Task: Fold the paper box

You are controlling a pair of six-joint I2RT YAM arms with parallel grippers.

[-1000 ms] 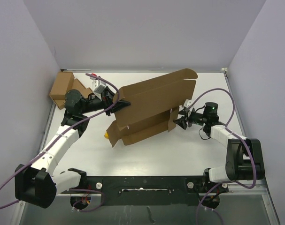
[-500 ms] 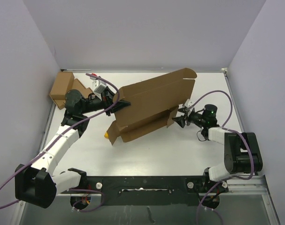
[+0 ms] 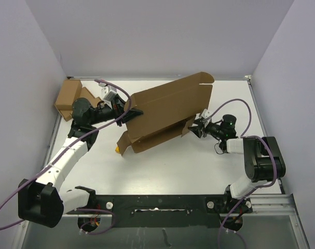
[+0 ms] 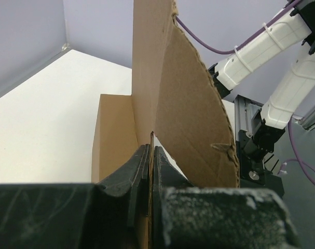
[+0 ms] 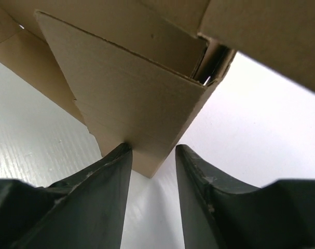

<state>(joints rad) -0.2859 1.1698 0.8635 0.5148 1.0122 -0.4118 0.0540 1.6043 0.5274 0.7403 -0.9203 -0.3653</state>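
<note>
Box (image 3: 165, 111) sits mid-bench (image 3: 173, 171), skewed, its long axis running from 8 o'clock up to 1 o'clock, with the big panel tipped up off the surface. Left jaws are clamped tight on its edge at 9 o'clock; the wrist view shows the cardboard pinched thin between them. Over at 3 o'clock the right jaws stand apart, straddling the lower corner of a folded flap (image 5: 131, 98). One finger (image 5: 95, 197) touches it and the other has daylight, so no grip there yet.

Here's the danger: that's a bare corner bite. Close on it and the flap may squirt out sideways, or crumple instead of bending on its crease. And with the left hold so narrow, any shove from 3 o'clock could swing the whole sheet around it, or tear that edge.

Watch the yellow cylinder (image 3: 117, 149) at 7 o'clock too. It looks tucked under the box, though that's hard to be sure of, and it could rock the base.
</note>
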